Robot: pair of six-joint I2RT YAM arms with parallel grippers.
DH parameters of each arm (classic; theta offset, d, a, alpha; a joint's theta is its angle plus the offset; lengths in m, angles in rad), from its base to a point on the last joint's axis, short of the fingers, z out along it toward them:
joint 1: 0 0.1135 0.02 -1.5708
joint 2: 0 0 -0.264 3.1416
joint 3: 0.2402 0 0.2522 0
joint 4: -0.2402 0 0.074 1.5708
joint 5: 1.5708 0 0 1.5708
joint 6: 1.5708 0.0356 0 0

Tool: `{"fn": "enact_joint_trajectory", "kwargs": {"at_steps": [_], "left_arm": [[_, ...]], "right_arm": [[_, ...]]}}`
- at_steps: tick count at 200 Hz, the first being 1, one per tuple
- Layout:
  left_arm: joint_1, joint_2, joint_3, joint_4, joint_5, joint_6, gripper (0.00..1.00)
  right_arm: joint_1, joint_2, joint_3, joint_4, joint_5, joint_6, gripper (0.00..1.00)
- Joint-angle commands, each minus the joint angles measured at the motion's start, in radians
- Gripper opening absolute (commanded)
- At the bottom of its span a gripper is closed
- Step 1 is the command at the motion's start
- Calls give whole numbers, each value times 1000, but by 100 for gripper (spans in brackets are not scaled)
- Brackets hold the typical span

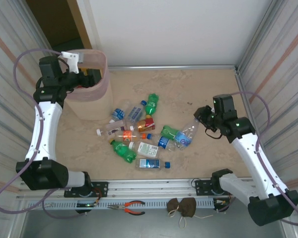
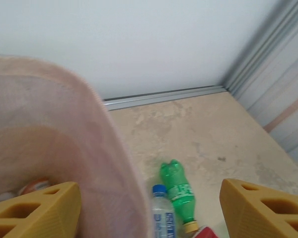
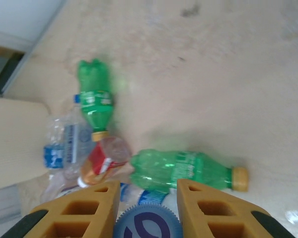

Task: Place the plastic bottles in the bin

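Right wrist view shows the right gripper clamped on a blue-capped bottle, with a green bottle just beyond its fingertips. Left wrist view shows the left gripper wide apart and empty, straddling the bin wall.

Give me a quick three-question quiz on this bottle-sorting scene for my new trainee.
1. True or false: the left gripper holds a bottle at the translucent pale-pink plastic bin.
2. The right gripper is shut on a clear plastic bottle with which cap: A orange, B blue, C white?
3. Fill in: most small plastic bottles lie on the beige ___.
Key: 1 false, it is open and empty; 2 B; 3 table.
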Motion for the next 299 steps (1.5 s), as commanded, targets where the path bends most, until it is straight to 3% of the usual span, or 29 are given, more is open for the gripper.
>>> {"fn": "enact_joint_trajectory", "kwargs": {"at_steps": [1,72,119,152,243,299], "left_arm": [[-58,-49,-10,48,53,-23,75],[-374,-65,15,2,-26,-15,77],[-618,-23,-11,14,-101,-63,78],[-731,27,-26,5,-109,-86,80],[-862,145,-62,33,-83,-112,81],[-895,153,-89,79,-121,-95,69]], "right_arm": [[65,54,100,-29,89,-76,22],[197,135,261,134,94,-157,21],[227,160,305,203,82,-178,21],[233,164,329,216,63,-183,21],[241,150,335,232,46,-173,22],[241,153,342,238,31,-157,21]]}}
